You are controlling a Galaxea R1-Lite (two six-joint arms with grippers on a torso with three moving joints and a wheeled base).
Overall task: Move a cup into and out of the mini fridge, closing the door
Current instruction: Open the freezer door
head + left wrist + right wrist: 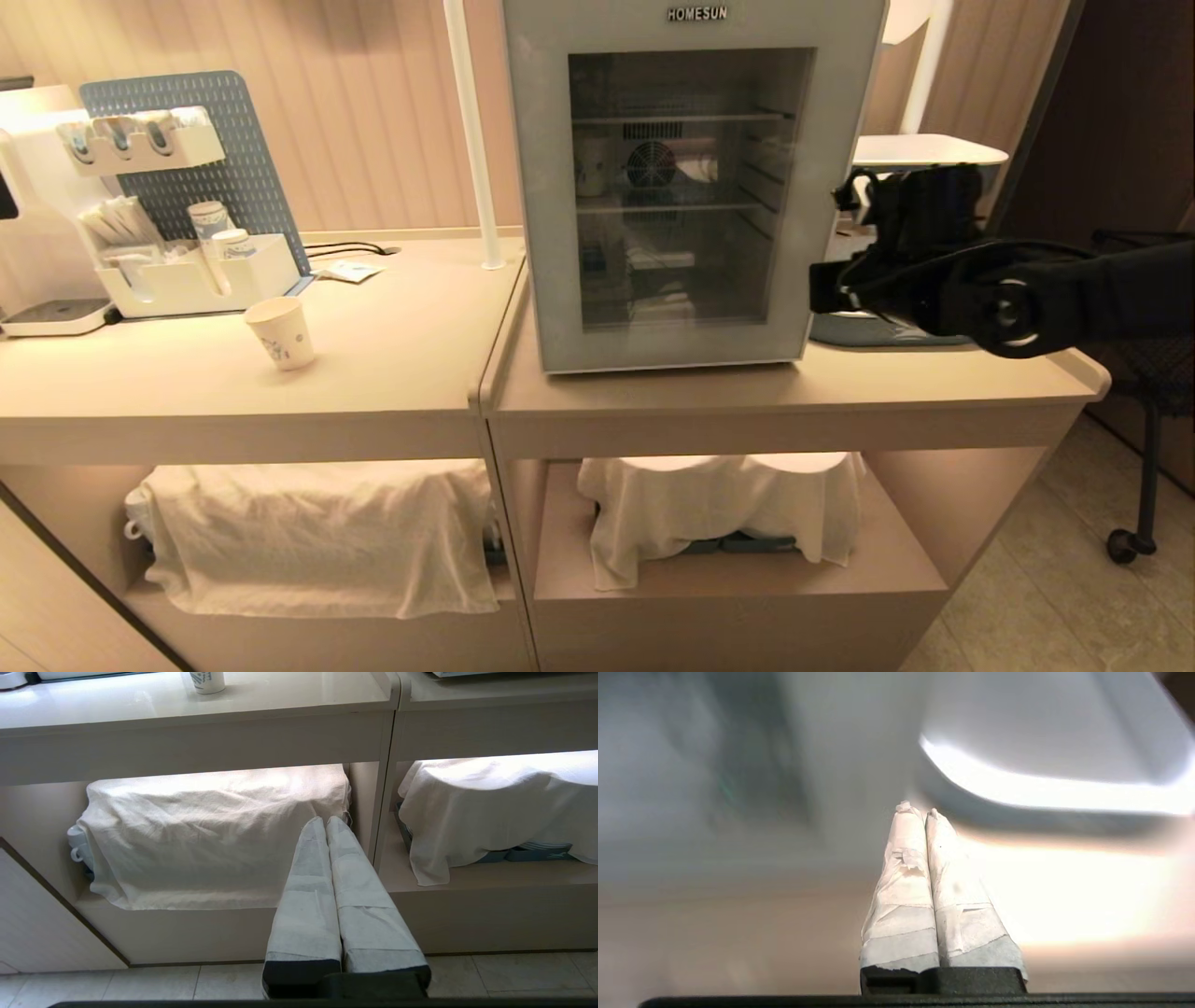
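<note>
White cloths (317, 537) drape the lower shelves | cup (281, 332) upright on left counter (392, 373), well apart from fridge | mini fridge (691, 187) with door (551, 233) closed | right gripper (924, 812) empty, fingers pressed together, beside fridge | left gripper (325, 823) pinched closed, low before shelves.

The mini fridge (691, 187) stands on the right counter (794, 387) with its door (686, 201) shut, and the cup (280, 333) stands well to its left on the left counter (233, 383), nearer than the organiser tray (201, 275) and pegboard (219, 154) at the far left. The right gripper (826, 285) hangs just right of the fridge's front, before a tray (924, 149) lying behind it. Under each counter, a cloth (317, 532) drapes over things on the left shelf and another cloth (719, 509) on the right one.
</note>
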